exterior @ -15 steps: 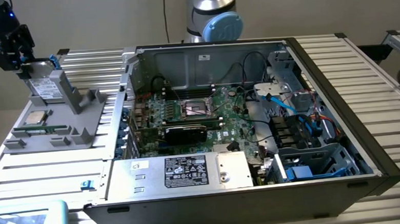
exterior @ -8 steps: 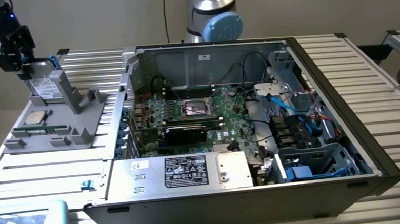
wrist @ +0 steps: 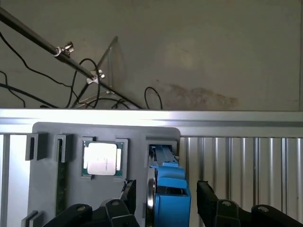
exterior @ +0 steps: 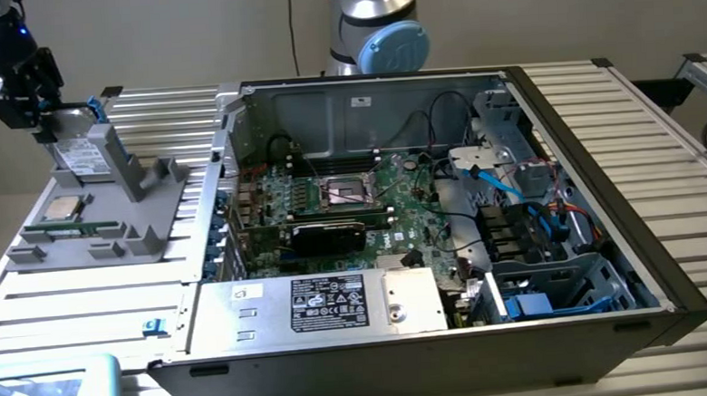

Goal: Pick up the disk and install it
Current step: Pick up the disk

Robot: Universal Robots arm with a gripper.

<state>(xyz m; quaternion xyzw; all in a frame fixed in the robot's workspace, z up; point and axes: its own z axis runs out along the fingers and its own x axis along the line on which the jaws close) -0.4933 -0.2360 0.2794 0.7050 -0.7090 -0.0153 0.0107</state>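
Note:
The disk, grey metal with a white label and a blue carrier frame, stands on edge in a slot of the grey holder at the exterior view's left. My gripper hangs just above and against its upper end. In the wrist view the disk's blue frame sits between the two black fingers, with a small gap on each side. The gripper is open and holds nothing.
A square silver CPU chip lies in the holder beside the disk, also seen in the wrist view. The opened computer case shows its motherboard, a silver power supply and blue-trimmed drive bays. A slatted metal table carries everything.

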